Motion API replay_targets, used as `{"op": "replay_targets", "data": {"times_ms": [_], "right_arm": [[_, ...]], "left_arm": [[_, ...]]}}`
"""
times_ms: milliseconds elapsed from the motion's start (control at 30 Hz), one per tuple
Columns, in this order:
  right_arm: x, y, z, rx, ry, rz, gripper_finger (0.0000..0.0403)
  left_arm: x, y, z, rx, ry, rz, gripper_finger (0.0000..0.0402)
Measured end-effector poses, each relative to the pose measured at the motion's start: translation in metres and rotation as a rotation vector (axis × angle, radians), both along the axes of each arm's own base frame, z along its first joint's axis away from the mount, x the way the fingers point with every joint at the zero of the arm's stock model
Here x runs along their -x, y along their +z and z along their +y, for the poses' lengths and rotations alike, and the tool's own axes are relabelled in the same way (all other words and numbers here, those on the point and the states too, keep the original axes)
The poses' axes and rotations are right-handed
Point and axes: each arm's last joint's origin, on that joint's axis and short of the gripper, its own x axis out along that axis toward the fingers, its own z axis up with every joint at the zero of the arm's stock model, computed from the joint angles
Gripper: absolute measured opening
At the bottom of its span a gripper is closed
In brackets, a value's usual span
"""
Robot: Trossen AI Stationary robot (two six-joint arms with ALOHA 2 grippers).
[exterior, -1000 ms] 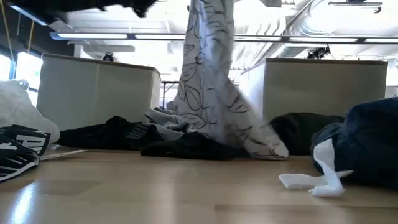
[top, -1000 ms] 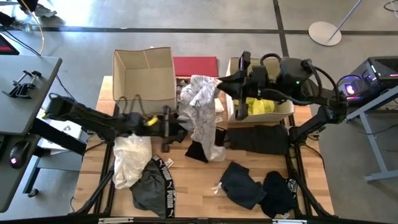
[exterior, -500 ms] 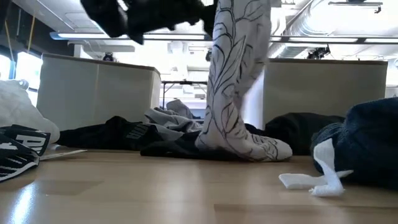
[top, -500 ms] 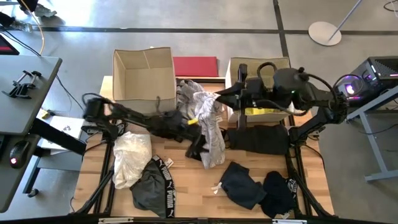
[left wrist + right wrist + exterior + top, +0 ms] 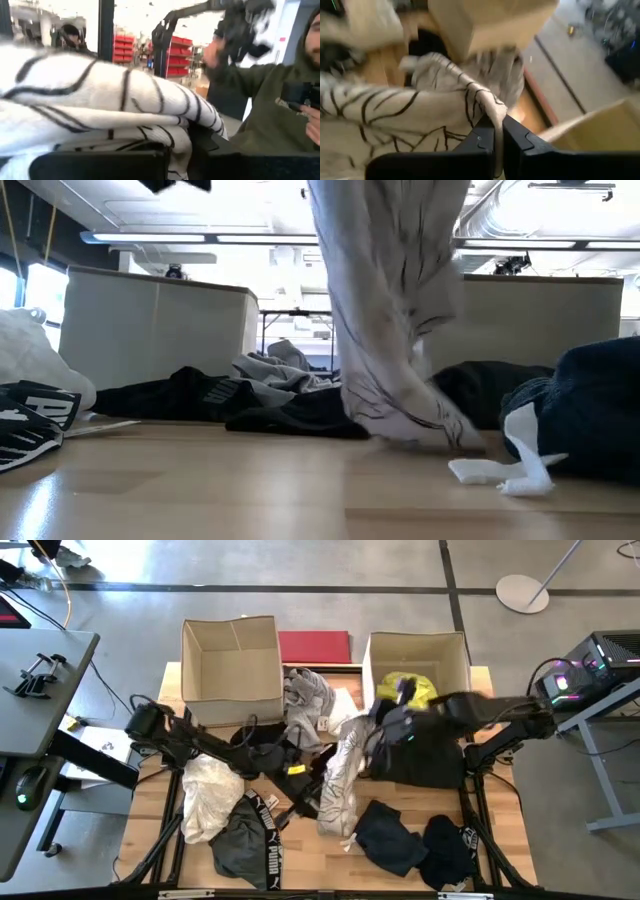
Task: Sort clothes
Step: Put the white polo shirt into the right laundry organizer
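The right hand (image 5: pixel 497 137) is clamped on a fold of the black-and-white print garment (image 5: pixel 340 775), which hangs over the middle of the worktop (image 5: pixel 320 850), its lower end brushing the wood. The left hand (image 5: pixel 300 795) is against the same cloth from the other side; whether it grips, I cannot tell. A grey garment (image 5: pixel 305 700) lies behind, black ones (image 5: pixel 420 765) alongside. A neon yellow piece (image 5: pixel 405 690) sits in the right cardboard box (image 5: pixel 415 645).
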Motion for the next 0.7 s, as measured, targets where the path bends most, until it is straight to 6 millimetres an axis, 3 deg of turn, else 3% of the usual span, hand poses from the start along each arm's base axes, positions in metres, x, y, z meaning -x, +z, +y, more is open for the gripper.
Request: {"op": "replay_targets", "data": {"times_ms": [133,233,400,500,600,700], "right_arm": [[-0.007,-0.046,0.007,-0.019,0.007,0.09,0.0029],[-0.006,-0.068,0.009,-0.079,-0.027,0.13,0.0077],[-0.004,-0.075,0.009,-0.158,0.026,0.191,0.0184],[-0.001,-0.071,0.019,-0.178,0.117,0.192,0.0242],[-0.005,-0.073,0.038,-0.134,0.257,0.134,0.028],[-0.015,-0.083,0.06,-0.08,0.376,-0.018,0.0292]], "left_arm": [[0.014,0.023,0.004,0.003,0.05,0.01,0.0008],[0.025,0.035,0.009,-0.035,0.131,0.042,0.0006],[0.042,0.046,0.017,-0.125,0.326,0.12,0.0004],[0.051,0.051,0.022,-0.16,0.422,0.152,0.0003],[0.057,0.054,0.026,-0.177,0.49,0.182,0.0002],[0.06,0.054,0.028,-0.189,0.523,0.203,0.0002]]}}
